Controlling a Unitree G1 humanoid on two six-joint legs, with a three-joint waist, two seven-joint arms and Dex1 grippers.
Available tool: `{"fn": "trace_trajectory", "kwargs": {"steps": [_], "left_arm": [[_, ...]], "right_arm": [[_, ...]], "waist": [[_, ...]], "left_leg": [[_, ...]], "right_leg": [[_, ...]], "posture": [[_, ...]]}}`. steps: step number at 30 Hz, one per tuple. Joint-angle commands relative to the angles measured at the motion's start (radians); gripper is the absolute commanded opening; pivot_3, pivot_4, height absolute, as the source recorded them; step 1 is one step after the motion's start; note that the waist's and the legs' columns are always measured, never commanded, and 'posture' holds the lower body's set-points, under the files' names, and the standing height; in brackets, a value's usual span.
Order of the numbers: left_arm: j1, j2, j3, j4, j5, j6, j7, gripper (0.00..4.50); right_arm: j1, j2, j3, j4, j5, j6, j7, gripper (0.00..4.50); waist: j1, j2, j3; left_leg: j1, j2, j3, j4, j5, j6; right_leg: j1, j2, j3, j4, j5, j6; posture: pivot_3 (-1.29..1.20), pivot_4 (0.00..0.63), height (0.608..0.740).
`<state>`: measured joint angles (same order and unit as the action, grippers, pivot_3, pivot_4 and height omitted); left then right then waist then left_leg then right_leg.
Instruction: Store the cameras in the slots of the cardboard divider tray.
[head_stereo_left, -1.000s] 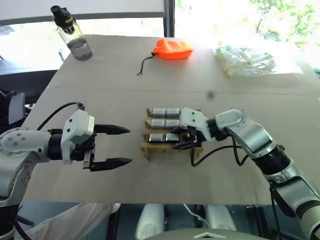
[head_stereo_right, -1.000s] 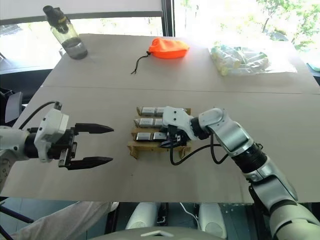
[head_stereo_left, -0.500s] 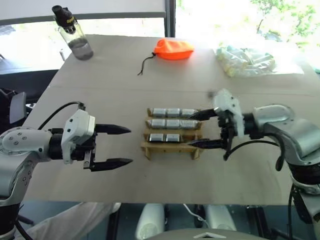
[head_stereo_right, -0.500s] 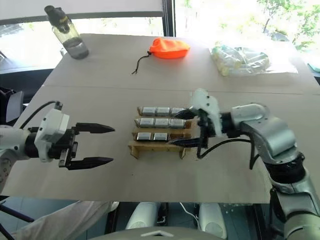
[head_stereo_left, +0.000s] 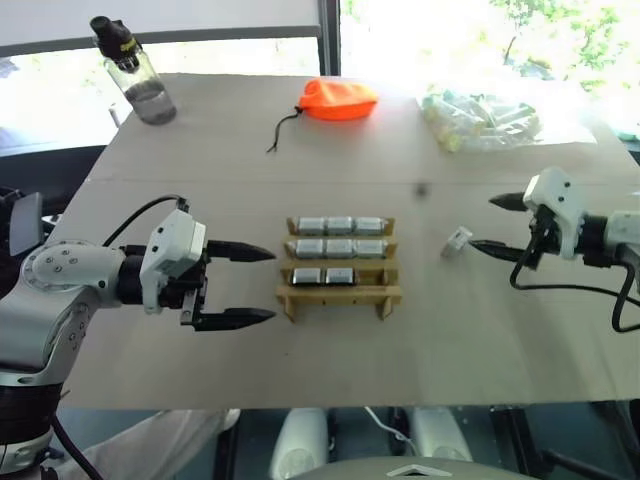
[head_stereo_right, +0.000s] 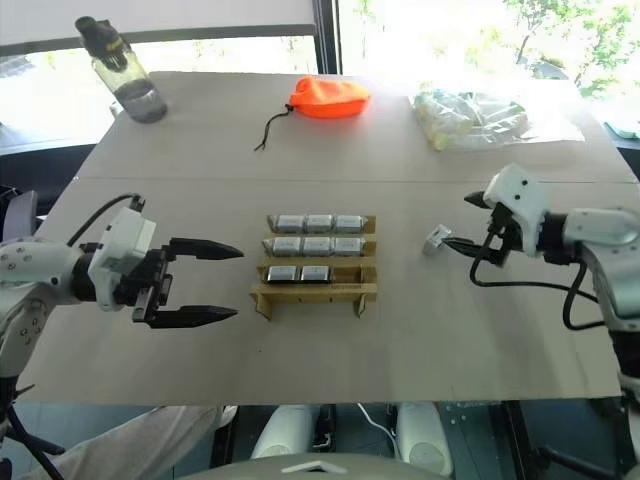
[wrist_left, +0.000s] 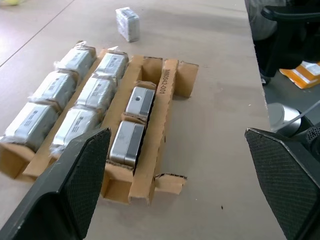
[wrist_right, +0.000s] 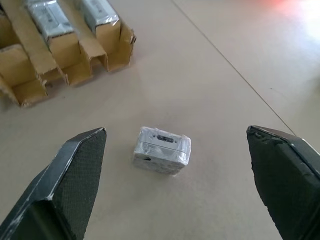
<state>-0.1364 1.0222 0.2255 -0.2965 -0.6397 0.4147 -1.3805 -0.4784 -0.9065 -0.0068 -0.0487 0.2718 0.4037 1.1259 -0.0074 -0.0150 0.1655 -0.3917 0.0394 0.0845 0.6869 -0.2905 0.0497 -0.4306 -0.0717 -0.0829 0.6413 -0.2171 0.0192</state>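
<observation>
Cardboard divider tray (head_stereo_left: 340, 295) at table (head_stereo_left: 300, 370) centre: eight cameras (head_stereo_left: 339, 247) slotted, near row's right slot vacant. One loose camera (head_stereo_left: 457, 240) right of tray, between wide-open right gripper (head_stereo_left: 492, 224) fingers, untouched. Left gripper (head_stereo_left: 252, 286) open, empty, left of tray.

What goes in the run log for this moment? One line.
tray: eight cameras | loose camera: on table | right gripper: open, facing it | left gripper: open

Office-like room: plain table (head_stereo_left: 200, 150) by bright windows (head_stereo_left: 420, 30) (office chair (wrist_left: 290, 30)).
</observation>
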Motion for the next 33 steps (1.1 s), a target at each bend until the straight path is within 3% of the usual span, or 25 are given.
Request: {"fn": "trace_trajectory", "kwargs": {"steps": [1,6,14,20,31,33], "left_arm": [[0.027,-0.002,0.035,-0.04,-0.009,-0.01,0.012,4.47],[0.1,-0.008,0.091,-0.099,-0.027,0.007,0.053,4.47],[0.182,-0.017,0.147,-0.168,-0.05,0.025,0.102,4.47],[0.203,-0.019,0.162,-0.186,-0.055,0.032,0.116,4.47],[0.207,-0.012,0.164,-0.194,-0.065,0.037,0.128,4.47],[0.206,-0.01,0.165,-0.194,-0.065,0.038,0.129,4.47]], "right_arm": [[-0.176,-0.061,0.199,0.303,-0.22,-0.417,0.221,4.45],[-0.414,0.004,0.376,0.685,-0.39,-0.822,0.363,4.45],[-0.662,0.127,0.492,1.046,-0.567,-1.191,0.324,4.45],[-0.74,0.174,0.502,1.14,-0.595,-1.288,0.337,4.45],[-0.743,0.221,0.483,1.149,-0.55,-1.315,0.4,4.45],[-0.745,0.226,0.483,1.152,-0.552,-1.316,0.396,3.91]], "waist": [[-0.007,0.0,0.0],[-0.009,0.0,0.001],[-0.006,0.002,0.001],[-0.007,0.002,0.001],[-0.008,0.002,0.001],[-0.008,0.002,0.002]], "left_leg": [[0.0,0.0,0.001,0.0,0.0,0.0],[-0.001,0.001,0.002,-0.002,0.0,0.0],[-0.001,0.001,0.002,0.0,0.0,0.0],[-0.001,0.001,0.002,0.0,0.0,-0.001],[-0.001,0.001,0.002,0.0,0.0,-0.001],[-0.001,0.001,0.002,0.0,0.0,-0.001]], "right_leg": [[0.0,0.0,0.0,0.0,0.0,0.0],[-0.002,0.0,0.002,-0.001,0.0,0.0],[-0.002,-0.001,0.001,0.0,0.0,0.0],[-0.002,-0.001,0.001,0.0,0.0,0.0],[-0.002,-0.001,0.001,0.001,0.0,-0.001],[-0.002,-0.001,0.001,0.001,0.0,-0.001]], "posture": [[0.0,0.15,0.726],[0.0,0.15,0.726],[0.0,0.15,0.726],[0.0,0.15,0.726],[0.0,0.15,0.726],[0.0,0.15,0.726]]}}
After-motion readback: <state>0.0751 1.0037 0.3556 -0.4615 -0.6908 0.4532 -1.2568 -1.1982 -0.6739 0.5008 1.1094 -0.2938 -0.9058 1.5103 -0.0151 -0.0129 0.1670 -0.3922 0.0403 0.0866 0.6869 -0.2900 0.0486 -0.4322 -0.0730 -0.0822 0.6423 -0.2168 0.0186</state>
